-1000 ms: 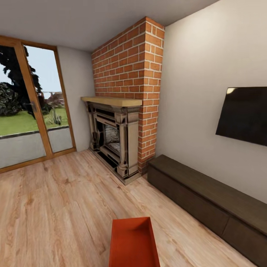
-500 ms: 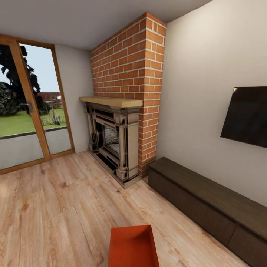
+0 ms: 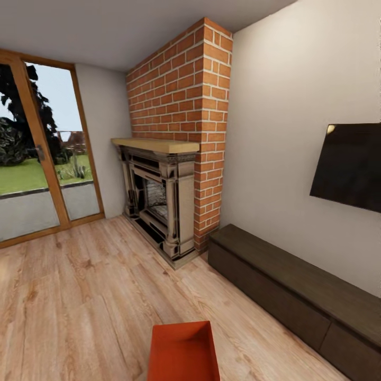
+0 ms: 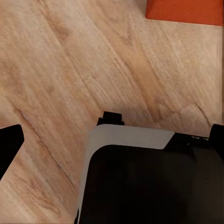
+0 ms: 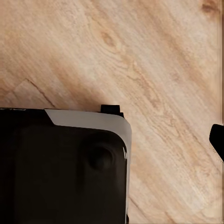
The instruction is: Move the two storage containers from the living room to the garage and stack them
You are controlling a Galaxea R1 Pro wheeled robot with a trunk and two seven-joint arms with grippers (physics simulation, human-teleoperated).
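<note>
One orange-red storage container (image 3: 183,352) sits low in front of me in the living room, open side up and empty, at the bottom of the head view. A corner of the container (image 4: 184,9) appears in the left wrist view over the wood plank floor (image 4: 70,70). My left gripper (image 4: 116,133) hangs open over my dark base, its black fingers (image 4: 9,144) far apart and holding nothing. My right gripper (image 5: 112,135) also looks open, with one black finger (image 5: 217,140) at the picture's edge.
A red brick fireplace (image 3: 169,201) stands ahead, with a wood-framed glass door (image 3: 37,159) to its left. A long dark low cabinet (image 3: 296,296) runs along the right wall under a black TV (image 3: 349,164). Light plank floor (image 3: 79,296) lies open to the left.
The whole head view has shifted slightly, so the camera moved. The container keeps its place at the bottom of the picture.
</note>
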